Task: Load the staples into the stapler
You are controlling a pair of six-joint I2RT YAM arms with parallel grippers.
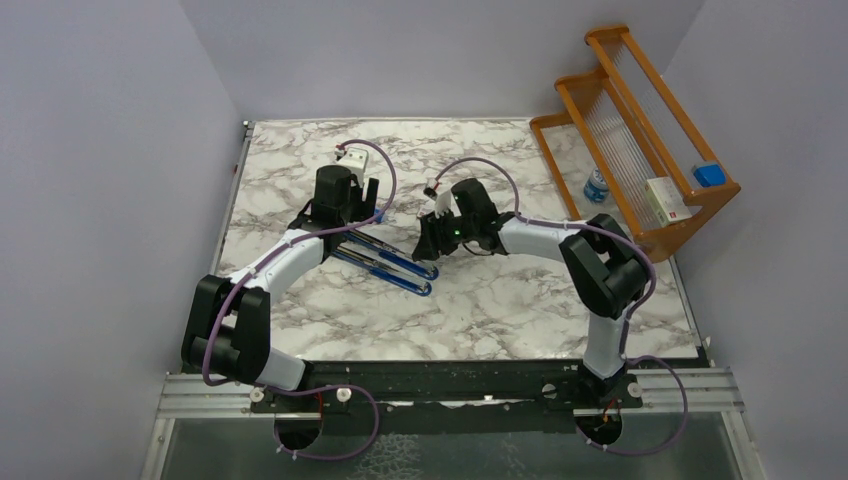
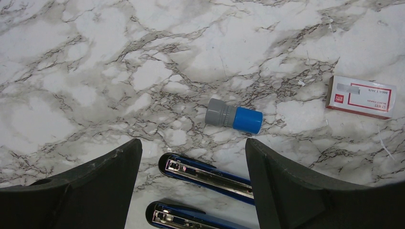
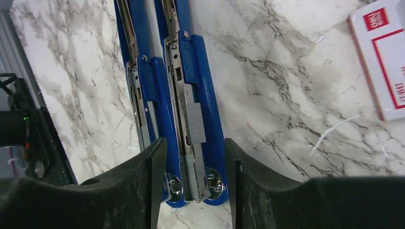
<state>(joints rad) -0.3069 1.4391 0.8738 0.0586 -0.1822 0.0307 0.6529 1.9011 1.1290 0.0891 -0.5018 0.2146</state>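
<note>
staples (image 3: pixel 196 124) look dropped in the stapler (image 3: pixel 200 62), just not closed up yet
the right gripper (image 3: pixel 195 143) grips nothing, jaws apart either side of the open blue rail, strip lying in the channel toward 6 o'clock. the left gripper (image 2: pixel 193 145) hangs spread wide and empty. further out, the staple box (image 2: pixel 361 96) sits at 3 o'clock of a blue-capped cylinder (image 2: pixel 234 118). I reckon only folding it shut is left.

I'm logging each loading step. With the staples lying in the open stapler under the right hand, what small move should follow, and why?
Probably lift the right hand straight up, clear of the stapler. The staples lie along its metal channel, and the hand's fingers stand apart on either side without pinching the strip, so nothing needs holding. A straight rise seems least likely to knock it askew.
</note>
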